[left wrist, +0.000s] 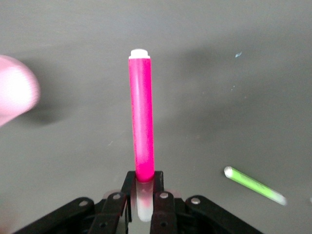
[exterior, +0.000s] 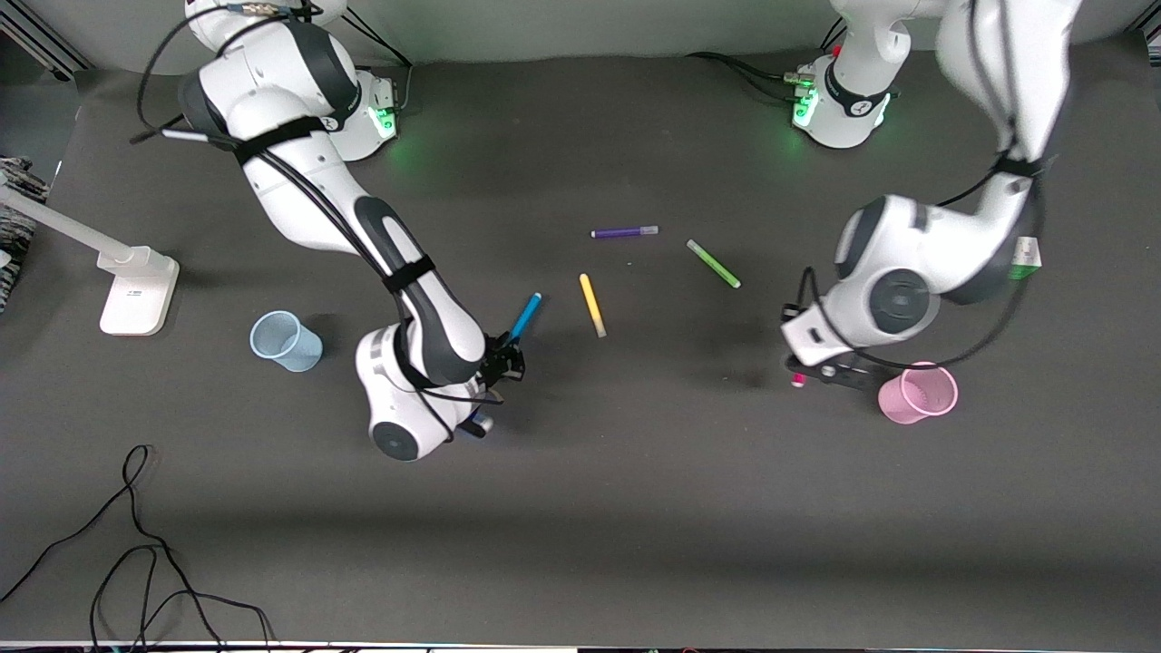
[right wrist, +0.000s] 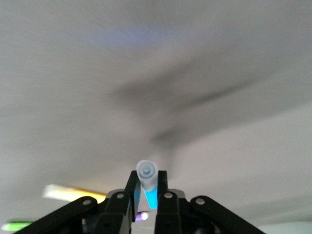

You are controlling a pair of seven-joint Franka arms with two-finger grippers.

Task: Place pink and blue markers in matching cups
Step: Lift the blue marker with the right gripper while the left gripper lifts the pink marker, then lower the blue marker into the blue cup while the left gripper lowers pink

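Observation:
My right gripper (exterior: pixel 504 359) is shut on the blue marker (exterior: pixel 526 316), which sticks out tilted over the table between the pale blue cup (exterior: pixel 286 341) and the yellow marker. In the right wrist view the blue marker (right wrist: pixel 148 187) sits between the fingers of the right gripper (right wrist: pixel 147 195), pale cap end outward. My left gripper (exterior: pixel 821 374) is shut on the pink marker (exterior: pixel 798 379) right beside the pink cup (exterior: pixel 918 393). In the left wrist view the pink marker (left wrist: pixel 142 126) juts from the left gripper (left wrist: pixel 144 196), and the pink cup (left wrist: pixel 14 92) is off to one side.
A purple marker (exterior: pixel 624 232), a yellow marker (exterior: pixel 591 305) and a green marker (exterior: pixel 713 264) lie mid-table. The green marker also shows in the left wrist view (left wrist: pixel 253 185). A white stand (exterior: pixel 136 290) is at the right arm's end. Black cables (exterior: pixel 136 544) lie near the front edge.

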